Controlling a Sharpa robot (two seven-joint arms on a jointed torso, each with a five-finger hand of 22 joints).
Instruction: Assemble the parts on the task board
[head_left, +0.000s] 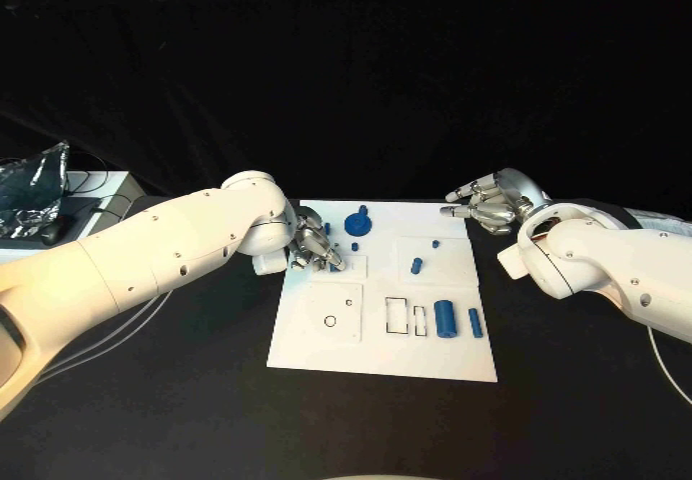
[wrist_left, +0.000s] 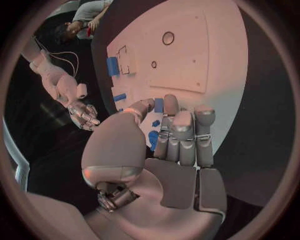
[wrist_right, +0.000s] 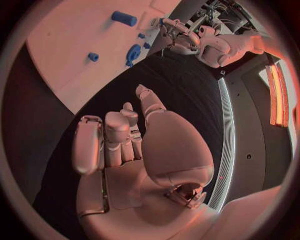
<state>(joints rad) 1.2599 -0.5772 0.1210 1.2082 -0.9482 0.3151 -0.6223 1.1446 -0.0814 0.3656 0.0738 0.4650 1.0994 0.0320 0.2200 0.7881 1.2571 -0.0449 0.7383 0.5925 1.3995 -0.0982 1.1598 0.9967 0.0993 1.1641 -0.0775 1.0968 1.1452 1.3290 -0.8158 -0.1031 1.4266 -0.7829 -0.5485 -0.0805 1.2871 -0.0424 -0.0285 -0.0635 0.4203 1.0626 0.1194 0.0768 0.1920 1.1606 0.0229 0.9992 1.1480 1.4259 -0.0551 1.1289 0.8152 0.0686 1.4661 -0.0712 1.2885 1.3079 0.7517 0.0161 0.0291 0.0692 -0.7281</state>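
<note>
Board: a white board (head_left: 433, 355) lies in the middle of a black table (head_left: 173, 400), seen from the head camera.
Parts on board: small blue parts sit on the board's far and right areas. A round part (head_left: 356, 224) is near the far edge, a small peg (head_left: 417, 266) near the middle, a thick cylinder (head_left: 446, 318) and a thin pin (head_left: 475, 321) stand side by side toward the right edge.
Outlines: two black rectangular outlines (head_left: 397, 315) lie just left of the cylinder; a small ring mark (head_left: 330, 321) lies on a raised square panel further left.
Left hand: the left hand (head_left: 312, 247) is over the board's left edge, fingers pointing down close to a blue part (head_left: 335, 261). The head view cannot tell whether it touches.
Left wrist view: the left hand (wrist_left: 178, 135) has its fingers straight and side by side, a blue piece held between thumb and fingertip; blue pieces show just past the fingertips. The board's panel and ring mark lie beyond.
Right hand: the right hand (head_left: 492, 202) hovers off the board's far right corner, above bare table, fingers loosely curled and apart, holding nothing.
Right wrist view: the right hand (wrist_right: 125, 135) is empty over dark table; the round part (wrist_right: 132, 53) and cylinder (wrist_right: 124, 18) lie on the board beyond.
Surroundings: crumpled foil (head_left: 35, 190) and a grey box sit at the table's far left, well apart from the board.
</note>
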